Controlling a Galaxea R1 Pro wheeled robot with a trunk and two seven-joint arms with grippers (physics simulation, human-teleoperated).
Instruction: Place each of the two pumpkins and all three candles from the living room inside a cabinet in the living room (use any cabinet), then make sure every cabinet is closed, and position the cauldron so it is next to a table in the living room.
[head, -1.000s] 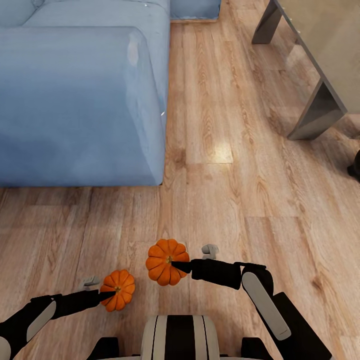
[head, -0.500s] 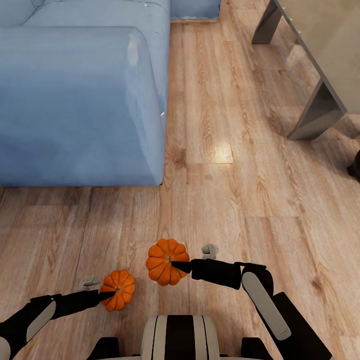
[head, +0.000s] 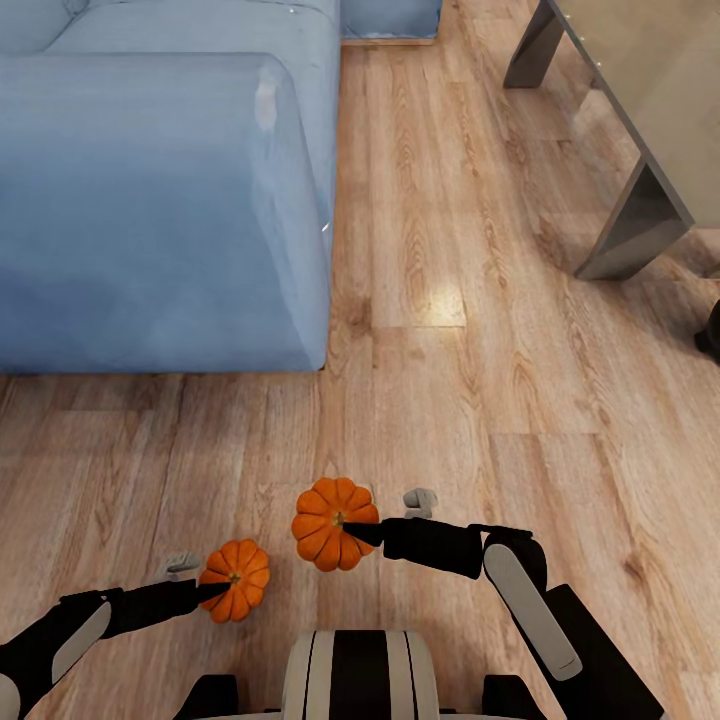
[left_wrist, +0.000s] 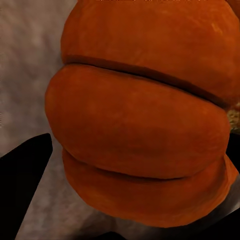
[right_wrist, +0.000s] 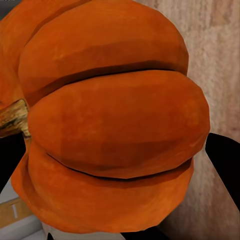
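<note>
Nearest the robot's trunk, the left gripper (head: 212, 592) holds the smaller pumpkin (head: 236, 580) with its jaws clenched on it, low at the left of the head view above the wooden floor (head: 450, 400). In the left wrist view that pumpkin (left_wrist: 145, 115) bulges close to the camera, its orange ribs wedged between dark fingers (left_wrist: 22, 175) at either side. Just beside it, a little farther forward, the right gripper (head: 362, 532) grasps the larger pumpkin (head: 333, 523), jaws closed on its side; its dark stem points up toward the head camera. The right wrist view has this pumpkin (right_wrist: 110, 125) close up, with its brown stem (right_wrist: 12, 117) jutting out at one edge and a dark finger (right_wrist: 225, 165) pressed at the opposite side. The two pumpkins hang near each other but apart. Beyond them the floor runs bare to a pale blue sofa (head: 160, 190) that takes up the far left. At the far right stands the worktop (head: 650, 70), a grey glossy table, with two blocky legs (head: 630, 225) on the floor. A dark rounded shape (head: 710, 335) peeks in at the right edge, too cut off to identify.
</note>
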